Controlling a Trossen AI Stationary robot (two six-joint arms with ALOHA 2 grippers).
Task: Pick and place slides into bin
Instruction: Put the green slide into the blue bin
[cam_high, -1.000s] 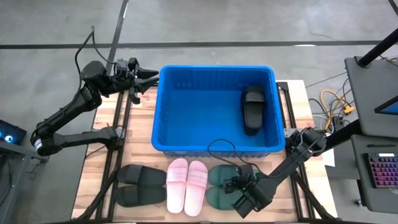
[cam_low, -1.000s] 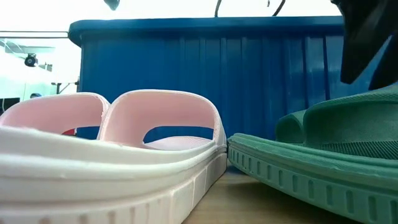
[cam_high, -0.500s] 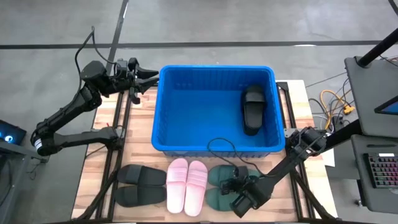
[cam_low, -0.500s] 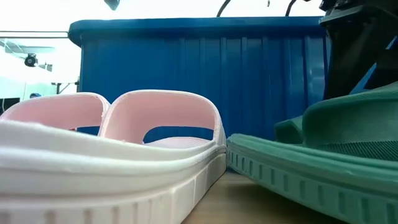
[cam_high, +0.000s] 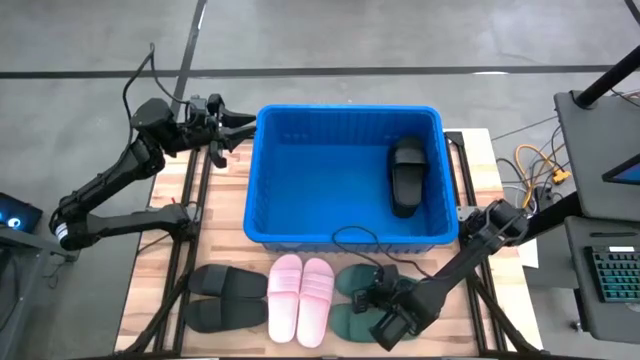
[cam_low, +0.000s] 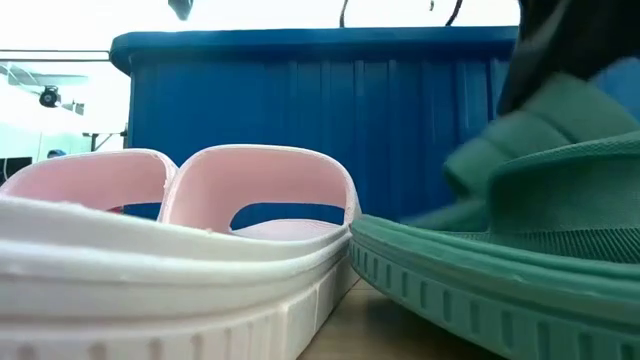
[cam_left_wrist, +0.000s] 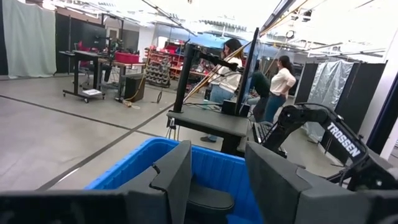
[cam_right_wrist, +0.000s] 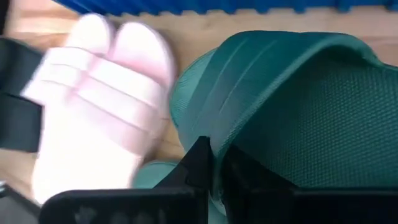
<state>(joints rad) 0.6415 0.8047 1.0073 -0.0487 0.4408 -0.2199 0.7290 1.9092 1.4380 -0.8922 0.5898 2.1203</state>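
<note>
A dark green pair of slides (cam_high: 352, 300) lies on the table in front of the blue bin (cam_high: 300, 170), beside a pink pair (cam_high: 301, 298) and a black pair (cam_high: 225, 297). One black slide (cam_high: 405, 175) lies inside the bin at its right end. My right gripper (cam_right_wrist: 214, 163) slants down over the green pair and is shut on the strap of one green slide (cam_right_wrist: 292, 106). My left gripper (cam_left_wrist: 217, 180) hangs open in the air by the bin's far left corner (cam_high: 262, 115), touching nothing. My right gripper pinches the strap's edge (cam_right_wrist: 216, 146) of the green slide between its two fingers (cam_right_wrist: 198, 163). The fingers slant down at it from the table's near right. In the low view the slide (cam_low: 500, 260) sits tilted, its strap side raised and its sole's near edge low by the table.
The bin's walls stand high just behind the row of slides. Bare wooden tabletop (cam_high: 160, 300) shows left of the black pair. The second green slide (cam_right_wrist: 149, 175) lies right beside the held one. People stand in the room beyond the table.
My right gripper has turned a little and closed on the green slide's strap. The green slide has shifted a little toward the pink pair, and its strap side has risen. The other slides have stayed where they were.
</note>
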